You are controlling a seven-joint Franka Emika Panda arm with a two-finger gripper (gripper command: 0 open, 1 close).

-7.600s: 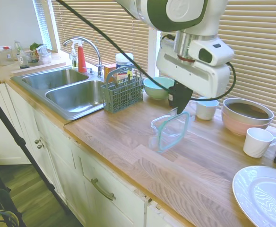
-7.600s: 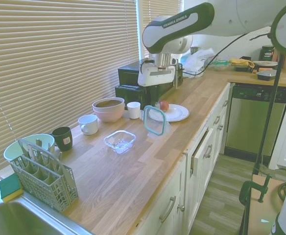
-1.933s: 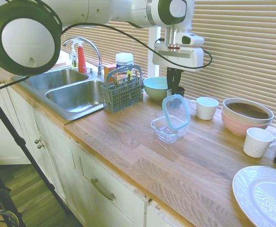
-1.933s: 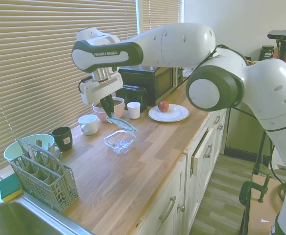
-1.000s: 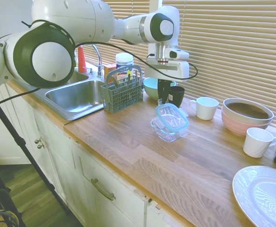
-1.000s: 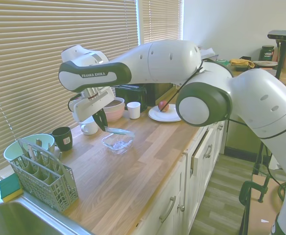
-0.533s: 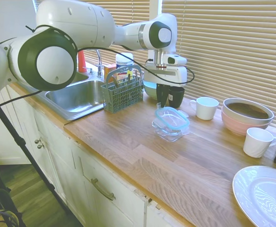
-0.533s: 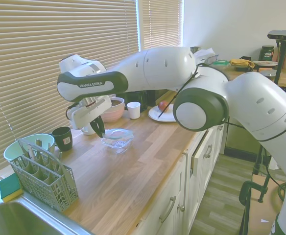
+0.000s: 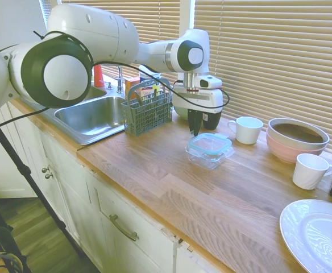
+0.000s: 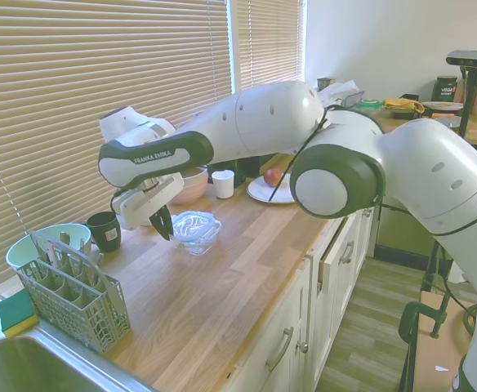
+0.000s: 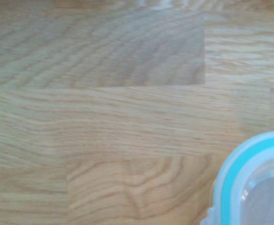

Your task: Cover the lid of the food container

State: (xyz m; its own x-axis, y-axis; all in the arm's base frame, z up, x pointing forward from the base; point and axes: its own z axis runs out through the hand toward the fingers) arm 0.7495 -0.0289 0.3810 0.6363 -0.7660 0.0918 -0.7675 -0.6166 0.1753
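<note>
Lid is still held over the container, not yet seated, so covering isn't done; gripper is closed on its edge, tabs unsnapped.

From my remote station I count on the countertop: one lid, one food container, two white mugs, one dark mug, one pink bowl, one green bowl, one white plate, one cutlery basket.

Two wide views from opposite counter ends, both showing the lid, wrist view close above wood
</note>
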